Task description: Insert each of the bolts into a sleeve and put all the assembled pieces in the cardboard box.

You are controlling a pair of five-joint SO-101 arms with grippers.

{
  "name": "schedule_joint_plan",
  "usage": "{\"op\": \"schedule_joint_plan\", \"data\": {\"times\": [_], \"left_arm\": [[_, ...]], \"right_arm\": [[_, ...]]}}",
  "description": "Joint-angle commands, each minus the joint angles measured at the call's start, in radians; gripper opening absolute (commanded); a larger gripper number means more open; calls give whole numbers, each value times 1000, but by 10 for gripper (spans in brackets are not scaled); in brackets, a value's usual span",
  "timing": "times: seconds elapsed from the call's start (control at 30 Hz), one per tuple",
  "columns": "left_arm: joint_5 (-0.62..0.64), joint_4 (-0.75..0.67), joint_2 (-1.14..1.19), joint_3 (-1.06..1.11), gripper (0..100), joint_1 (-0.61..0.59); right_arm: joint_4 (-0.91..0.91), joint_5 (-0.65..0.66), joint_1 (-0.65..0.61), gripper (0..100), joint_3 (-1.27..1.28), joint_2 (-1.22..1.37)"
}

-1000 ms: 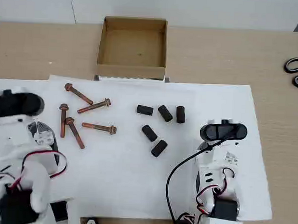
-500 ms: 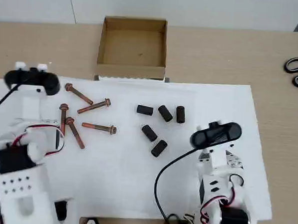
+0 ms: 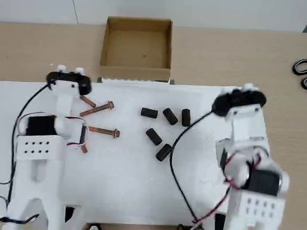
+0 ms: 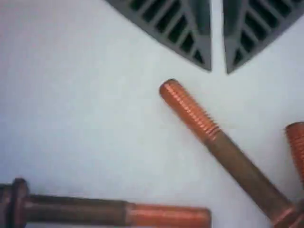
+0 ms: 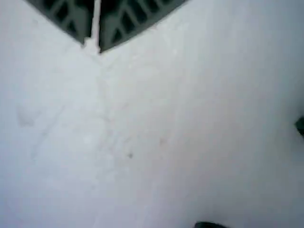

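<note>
Both arms stand on the near side of the cardboard box [image 3: 135,73]. The left jaws hang over the bolts [image 3: 97,108], all but closed with only a slit between them, gripping nothing. The right jaws are closed and empty over bare paper [image 3: 129,180]. The bolts lie loose before the box's left corner, and five sleeves [image 3: 153,136] lie loose before its right corner. The box is empty, so I judge every insertion and delivery remains. No writing is legible.
</note>
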Motion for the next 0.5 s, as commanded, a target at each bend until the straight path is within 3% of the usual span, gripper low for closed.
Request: {"op": "schedule_joint_plan", "data": {"times": [0.0,0.2,0.47], "left_arm": [[6,-52,6,-38,7,51],[6,-166,8,12,8,54],[11,-293,8,177,63,54]], "right_arm": [[102,-31,-41,20,-269,288],[272,-44,-150,106,-568,598],[275,-183,-328,108,-787,920]]}}
